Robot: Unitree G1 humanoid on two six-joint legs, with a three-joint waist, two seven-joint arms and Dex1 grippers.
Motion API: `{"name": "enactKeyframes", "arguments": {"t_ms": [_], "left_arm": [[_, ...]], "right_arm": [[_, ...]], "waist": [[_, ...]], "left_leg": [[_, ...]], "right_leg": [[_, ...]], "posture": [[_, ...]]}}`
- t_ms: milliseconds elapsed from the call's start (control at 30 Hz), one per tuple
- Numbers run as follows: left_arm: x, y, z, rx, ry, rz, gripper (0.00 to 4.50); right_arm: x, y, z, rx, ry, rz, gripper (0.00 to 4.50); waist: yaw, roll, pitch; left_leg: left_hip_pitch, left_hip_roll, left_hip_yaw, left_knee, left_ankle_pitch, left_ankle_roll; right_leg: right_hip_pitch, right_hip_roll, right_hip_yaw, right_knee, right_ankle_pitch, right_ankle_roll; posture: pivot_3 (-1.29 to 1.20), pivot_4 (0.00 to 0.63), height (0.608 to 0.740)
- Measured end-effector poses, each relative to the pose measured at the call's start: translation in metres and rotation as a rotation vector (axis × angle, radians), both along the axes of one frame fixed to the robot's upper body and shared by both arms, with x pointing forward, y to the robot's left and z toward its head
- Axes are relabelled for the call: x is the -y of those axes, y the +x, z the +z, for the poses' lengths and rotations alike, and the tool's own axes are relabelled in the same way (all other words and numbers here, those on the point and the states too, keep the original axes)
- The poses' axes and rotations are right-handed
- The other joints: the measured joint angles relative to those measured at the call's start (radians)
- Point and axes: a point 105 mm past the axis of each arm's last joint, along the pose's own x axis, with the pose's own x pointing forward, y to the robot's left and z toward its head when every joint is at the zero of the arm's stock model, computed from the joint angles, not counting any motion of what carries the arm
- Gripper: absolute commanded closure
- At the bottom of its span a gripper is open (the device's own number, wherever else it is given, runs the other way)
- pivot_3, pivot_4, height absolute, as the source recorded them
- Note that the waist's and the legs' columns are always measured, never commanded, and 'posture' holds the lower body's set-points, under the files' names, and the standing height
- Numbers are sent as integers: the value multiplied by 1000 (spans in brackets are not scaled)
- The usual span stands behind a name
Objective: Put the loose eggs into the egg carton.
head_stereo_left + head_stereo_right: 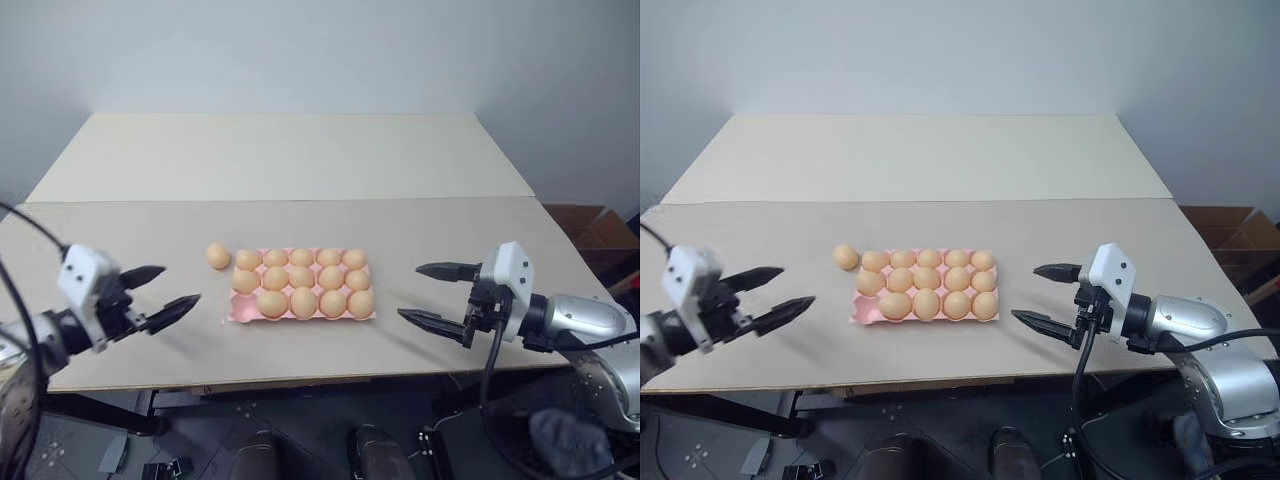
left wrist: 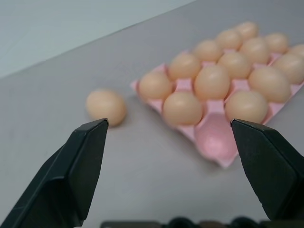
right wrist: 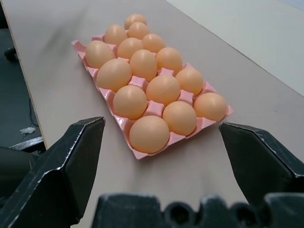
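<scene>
Two robot grippers sit nearest the camera, low in the head view, one at each side. Between and beyond them a wide pale table (image 1: 300, 160) fills the middle of the frame, made of two boards that meet along a seam across its width. At the centre of the frame, on the nearer board, lies the egg carton (image 1: 300, 285), a flat pale-pink tray with three rows of five cups. Fourteen cups each hold a tan-orange egg; the one empty cup (image 1: 243, 305) is at the carton's lower left corner, in the row closest to the camera. The left gripper (image 1: 166, 291), at lower left of the frame, has its two black fingers spread wide with nothing between them, and points toward the carton from well to its left. The right gripper (image 1: 432, 295), at lower right, also has its fingers spread wide and empty, aimed at the carton's right end. One loose egg (image 1: 217, 256) rests on the bare table just beside the carton's upper left corner, close to it but outside the tray.
</scene>
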Motion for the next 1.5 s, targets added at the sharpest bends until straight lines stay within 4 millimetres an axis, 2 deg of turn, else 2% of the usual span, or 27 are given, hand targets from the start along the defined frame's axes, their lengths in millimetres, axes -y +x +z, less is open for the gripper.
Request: {"name": "enactKeyframes", "arguments": {"t_ms": [100,233,433,567,700,900,1067,1267,1333,1500], "left_arm": [[-11,-20,-5,-18,0,51,16],[-5,-41,-8,-20,-45,55,16],[-2,-39,-3,10,-49,63,16],[7,-14,5,25,-70,76,16],[25,35,8,27,-127,155,16],[36,91,-2,-47,-188,333,16],[48,126,-12,-109,-198,411,16],[57,150,-26,-177,-168,490,16],[59,153,-33,-203,-159,509,16],[58,159,-35,-215,-145,547,16]], "right_arm": [[1,1,1,0,-5,16,0],[3,0,-1,-17,-14,34,0],[4,0,-1,-21,-16,46,0],[3,3,4,-4,-16,46,0],[2,4,5,1,-14,45,0],[2,4,4,4,-10,33,0],[0,3,5,10,-9,36,0],[-1,0,3,12,-10,28,0],[-1,0,2,8,-11,27,0],[-3,-2,3,16,-14,35,0]], "waist": [[2,0,0],[12,0,0],[20,0,0],[24,0,0],[25,0,0],[13,-2,-1],[17,-2,0],[16,-2,-1],[16,-2,-1],[17,-2,-1]], "left_leg": [[0,0,0,0,0,0],[0,0,0,0,0,0],[2,1,0,0,0,0],[2,0,0,0,0,-1],[1,-1,-1,0,1,0],[-1,-2,-2,0,0,0],[-1,-3,-3,1,1,0],[-2,-4,-3,1,1,0],[-2,-4,-3,1,1,0],[-1,-4,-3,1,1,0]], "right_leg": [[0,-1,0,0,0,0],[0,-1,0,0,-1,-1],[0,1,0,1,-2,0],[1,1,-1,1,-2,0],[3,1,0,0,5,6],[1,1,0,-1,8,5],[2,1,-1,-1,8,6],[2,0,-1,-1,8,6],[1,0,0,-1,8,6],[2,0,-1,-1,9,7]], "posture": [[0,150,740],[0,150,740],[0,150,740],[0,150,740],[0,150,740],[0,150,740],[0,150,740],[0,150,740],[0,150,740],[0,150,740]]}}
